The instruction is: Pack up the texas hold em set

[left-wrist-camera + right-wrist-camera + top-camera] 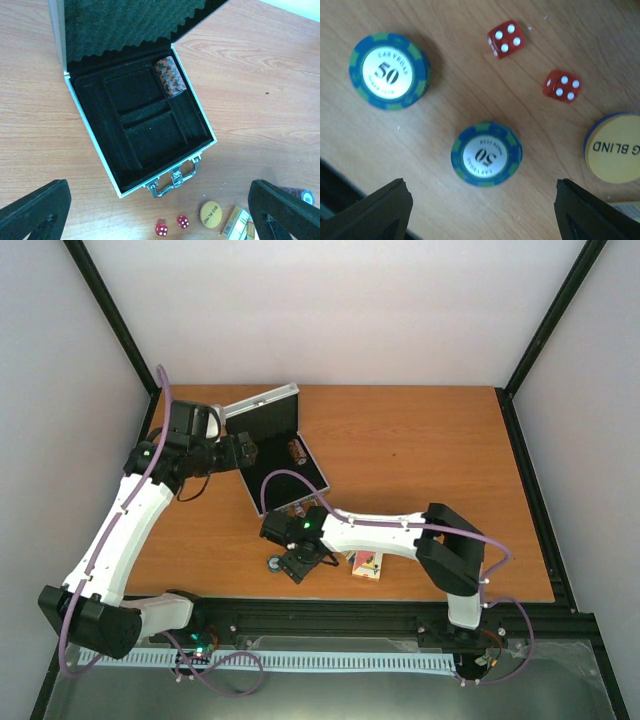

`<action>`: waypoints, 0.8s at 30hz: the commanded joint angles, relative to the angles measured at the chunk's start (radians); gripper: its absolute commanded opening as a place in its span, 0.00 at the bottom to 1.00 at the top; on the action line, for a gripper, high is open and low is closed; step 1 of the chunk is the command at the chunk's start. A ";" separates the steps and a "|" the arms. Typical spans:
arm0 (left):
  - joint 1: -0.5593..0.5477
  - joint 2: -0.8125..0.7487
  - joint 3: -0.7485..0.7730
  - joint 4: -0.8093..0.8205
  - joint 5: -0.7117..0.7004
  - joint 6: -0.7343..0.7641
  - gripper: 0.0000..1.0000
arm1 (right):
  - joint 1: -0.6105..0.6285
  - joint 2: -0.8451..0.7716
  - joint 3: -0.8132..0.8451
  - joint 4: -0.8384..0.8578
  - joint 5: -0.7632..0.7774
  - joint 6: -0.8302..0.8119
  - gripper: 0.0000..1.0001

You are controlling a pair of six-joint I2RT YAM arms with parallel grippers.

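Observation:
The silver case lies open on the table, black-lined, with a chip stack lying in its right-hand slot. My left gripper hovers open above the case's left side, holding nothing. In front of the handle lie two red dice, a yellow "BIG BLIND" button and a card deck. My right gripper is open and low over the table. A blue 50 chip pile sits just beyond its fingertips, untouched. Another blue chip stack lies further left. The dice and the button lie beyond.
In the top view the case sits at the back left of the wooden table with its lid raised. The left gripper is at the case's left side. The right gripper works near the front edge, beside the card deck.

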 commanded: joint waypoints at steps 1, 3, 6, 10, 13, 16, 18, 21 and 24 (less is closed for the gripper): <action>0.006 0.000 0.072 -0.037 0.052 0.042 1.00 | 0.013 0.070 0.084 -0.038 0.041 0.059 0.79; 0.005 -0.011 0.068 -0.036 0.052 0.049 1.00 | 0.013 0.095 0.109 -0.050 0.046 0.071 0.76; 0.006 -0.019 0.068 -0.044 0.050 0.062 1.00 | 0.013 0.119 0.124 -0.049 0.045 0.097 0.72; 0.005 -0.017 0.067 -0.050 0.064 0.061 1.00 | 0.012 0.144 0.123 -0.048 0.038 0.145 0.67; 0.005 -0.016 0.062 -0.044 0.086 0.061 1.00 | 0.013 0.159 0.123 -0.051 0.030 0.168 0.66; 0.006 -0.013 0.057 -0.045 0.087 0.066 1.00 | 0.014 0.166 0.121 -0.049 0.026 0.176 0.66; 0.006 -0.010 0.051 -0.045 0.086 0.069 1.00 | 0.012 0.169 0.122 -0.049 0.026 0.176 0.66; 0.005 -0.008 0.046 -0.048 0.084 0.069 1.00 | 0.011 0.180 0.119 -0.052 0.026 0.178 0.66; 0.005 -0.010 0.037 -0.041 0.087 0.064 1.00 | 0.011 0.181 0.110 -0.049 0.025 0.176 0.66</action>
